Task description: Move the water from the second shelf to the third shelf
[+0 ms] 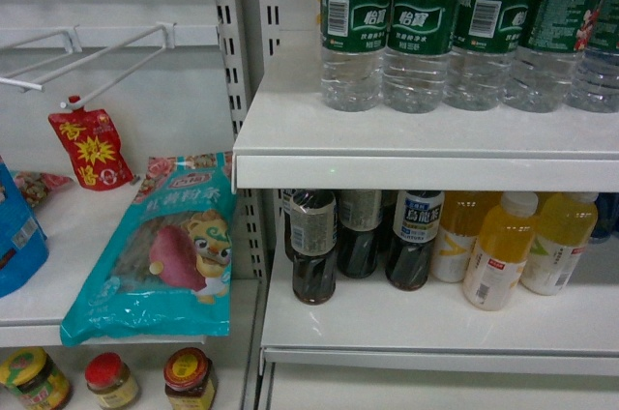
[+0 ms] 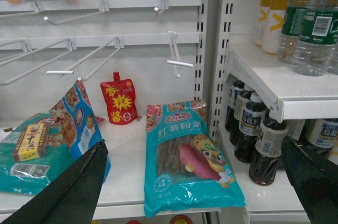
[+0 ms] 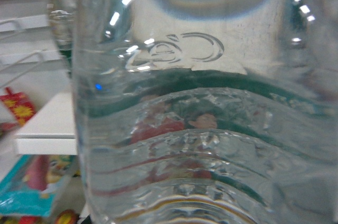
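Right gripper's fingers did not show, so I couldn't tell their state; a clear ribbed bottle filled its camera. The water [image 1: 356,18] stood on the upper shelf [image 1: 290,154]. I'd grip squarely, clear that front lip, then use the lower shelf's [image 1: 387,333] bare front strip. Left gripper [image 2: 194,145] hung spread apart.
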Tool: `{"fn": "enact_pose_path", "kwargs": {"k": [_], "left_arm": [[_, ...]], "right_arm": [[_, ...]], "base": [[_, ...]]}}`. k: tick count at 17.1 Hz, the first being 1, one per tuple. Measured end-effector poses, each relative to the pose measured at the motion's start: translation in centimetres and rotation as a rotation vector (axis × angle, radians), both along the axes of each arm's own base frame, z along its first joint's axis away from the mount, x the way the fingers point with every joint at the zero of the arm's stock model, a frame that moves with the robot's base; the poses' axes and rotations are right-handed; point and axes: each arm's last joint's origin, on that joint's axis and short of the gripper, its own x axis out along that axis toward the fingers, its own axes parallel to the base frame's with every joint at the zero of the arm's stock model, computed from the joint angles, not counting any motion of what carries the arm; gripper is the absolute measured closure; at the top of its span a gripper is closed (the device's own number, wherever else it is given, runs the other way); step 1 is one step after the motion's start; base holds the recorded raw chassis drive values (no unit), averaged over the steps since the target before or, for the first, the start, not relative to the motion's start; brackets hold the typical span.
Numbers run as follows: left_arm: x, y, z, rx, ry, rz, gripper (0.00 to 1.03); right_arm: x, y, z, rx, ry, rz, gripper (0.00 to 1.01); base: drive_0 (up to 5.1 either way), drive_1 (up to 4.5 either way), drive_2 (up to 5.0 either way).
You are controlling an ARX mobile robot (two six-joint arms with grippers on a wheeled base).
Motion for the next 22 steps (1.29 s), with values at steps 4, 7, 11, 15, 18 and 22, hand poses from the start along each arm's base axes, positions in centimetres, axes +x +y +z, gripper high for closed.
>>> {"fn": "enact_pose_path", "kwargs": {"k": [4, 7, 11, 15, 18, 22], "left_arm": [[0.0, 0.0, 0.0, 0.000, 0.000, 0.000, 0.05], [0.0, 0.0, 0.0, 0.000, 0.000, 0.000, 0.05], [0.0, 0.0, 0.0, 0.000, 0.000, 0.000, 0.05], [0.0, 0.0, 0.0, 0.000, 0.000, 0.000, 0.05], [0.0, 0.0, 0.0, 0.000, 0.000, 0.000, 0.05], [0.0, 0.0, 0.0, 0.000, 0.000, 0.000, 0.05]], "right_arm": [[1.5, 1.0, 1.0, -0.009, -0.033, 0.090, 0.58], [5.8, 2.1, 2.6, -0.030, -0.071, 0.098, 0.58], [11.3, 3.7, 0.1, -0.047, 0.044, 0.126, 0.58], [15.3, 5.5, 0.1, -0.059, 0.037, 0.140, 0.58], [16.8, 6.9, 0.3, -0.062, 0.024, 0.143, 0.58], [19.3, 7.4, -0.2, -0.068, 0.054, 0.109, 0.58]], "base": [[0.0, 0.00, 0.0], [0.0, 0.00, 0.0], [0.0, 0.00, 0.0], [0.0, 0.00, 0.0], [0.0, 0.00, 0.0], [0.0, 0.00, 0.0]]}}
